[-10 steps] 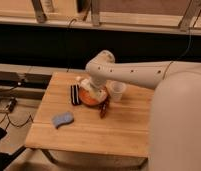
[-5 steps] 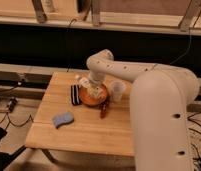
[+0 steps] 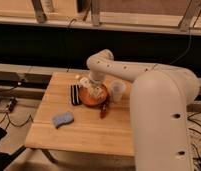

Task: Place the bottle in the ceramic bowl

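Table: jaws over ceramic bowl.

Odds and ends on a wooden table

The gripper sits mid-table. A blue sponge lies near the table's front left, a dark striped block further back, a clear cup at right, a reddish stick just in front.

The big white arm rises from the lower right, bends at a rounded elbow and reaches left across the scene. Its wrist turns downward, with the gripper low beneath it.
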`<state>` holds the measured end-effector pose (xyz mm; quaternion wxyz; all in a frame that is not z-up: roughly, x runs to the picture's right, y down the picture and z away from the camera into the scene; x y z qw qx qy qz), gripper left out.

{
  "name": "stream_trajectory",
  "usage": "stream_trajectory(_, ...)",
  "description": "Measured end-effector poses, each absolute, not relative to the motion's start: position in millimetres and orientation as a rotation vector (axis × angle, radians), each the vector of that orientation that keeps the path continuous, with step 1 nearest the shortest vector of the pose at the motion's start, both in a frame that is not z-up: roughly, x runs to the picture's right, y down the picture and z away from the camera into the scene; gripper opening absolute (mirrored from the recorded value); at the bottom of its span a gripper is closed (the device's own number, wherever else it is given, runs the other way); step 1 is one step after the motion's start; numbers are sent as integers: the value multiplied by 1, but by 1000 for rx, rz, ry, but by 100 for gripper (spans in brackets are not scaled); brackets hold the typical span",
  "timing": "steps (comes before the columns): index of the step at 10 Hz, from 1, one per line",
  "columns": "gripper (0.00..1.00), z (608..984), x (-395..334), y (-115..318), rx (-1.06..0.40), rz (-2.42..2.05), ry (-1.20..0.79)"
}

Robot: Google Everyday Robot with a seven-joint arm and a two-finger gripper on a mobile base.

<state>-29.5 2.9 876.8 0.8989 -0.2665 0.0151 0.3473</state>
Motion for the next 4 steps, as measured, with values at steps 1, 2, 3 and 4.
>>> stream_trajectory(1, 77, 877, -29, 3, -552, 719, 32)
stream_trajectory(2, 80, 877, -29, 3, -552, 719, 32)
stream_trajectory(3, 80, 877, -29, 3, -552, 720, 32)
stream_trajectory(4, 80, 877, -28, 3, -552, 720, 32)
